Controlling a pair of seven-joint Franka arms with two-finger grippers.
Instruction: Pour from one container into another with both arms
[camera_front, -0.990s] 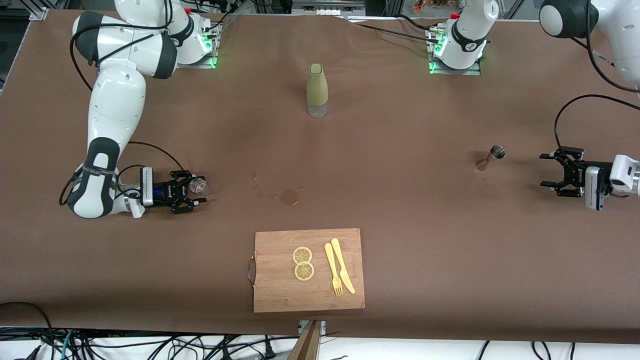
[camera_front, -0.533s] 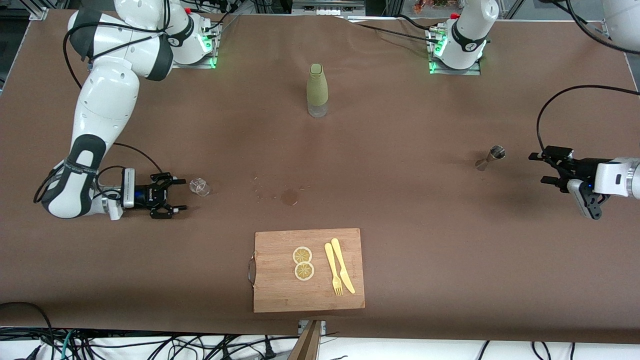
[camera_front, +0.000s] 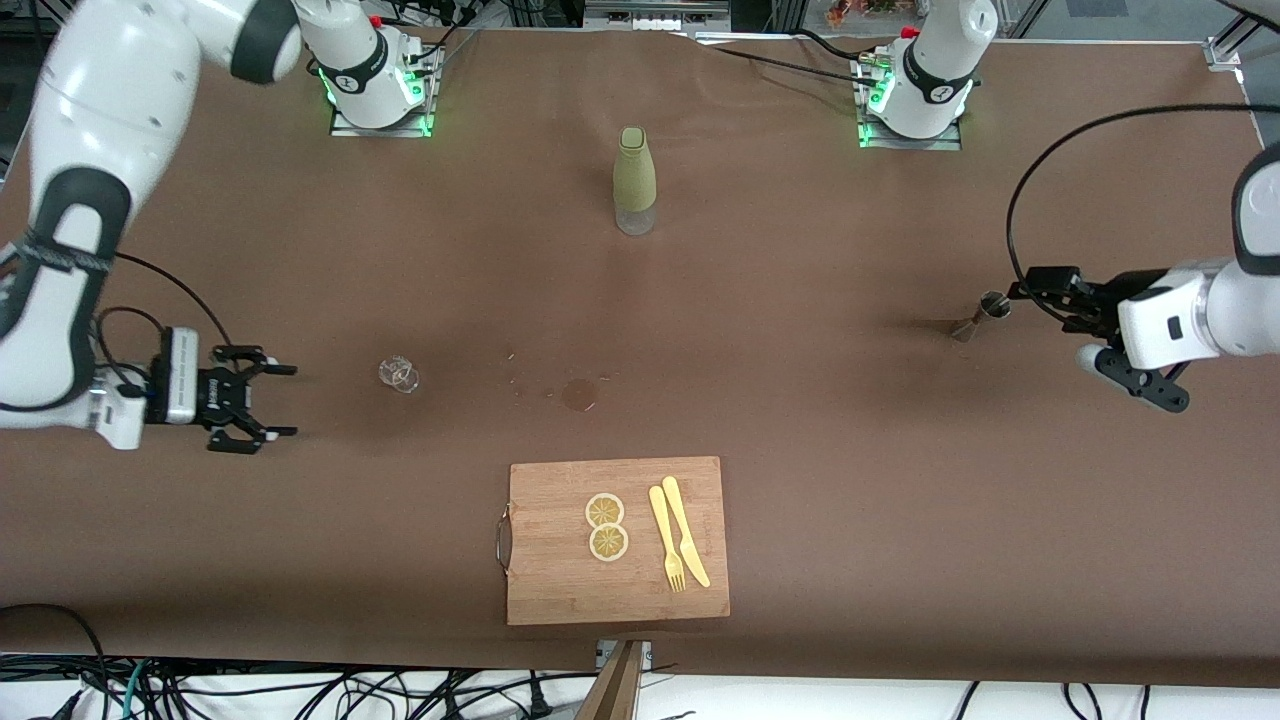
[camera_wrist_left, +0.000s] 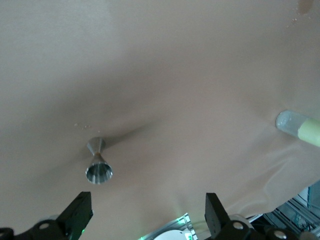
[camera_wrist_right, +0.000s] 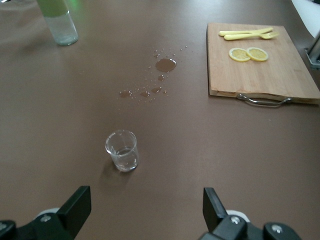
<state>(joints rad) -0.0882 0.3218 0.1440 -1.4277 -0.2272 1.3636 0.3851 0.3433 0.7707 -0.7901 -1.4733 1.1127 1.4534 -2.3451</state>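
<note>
Upright glass tumbler (camera_wrist_right: 121, 150) with a little liquid, jigger (camera_wrist_left: 98, 162) upright

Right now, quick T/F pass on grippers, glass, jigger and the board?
1. The right gripper is shut on the glass tumbler. False: it is open, apart from the tumbler, which stands alone on the table.
2. The jigger stands upright on the table. True.
3. The left gripper is open, high above the table. True.
4. The green bottle lies on the cutting board. False: it stands upright on the table, farther from the front camera.
5. Spilled drops mark the cloth between tumbler and board. True.
</note>
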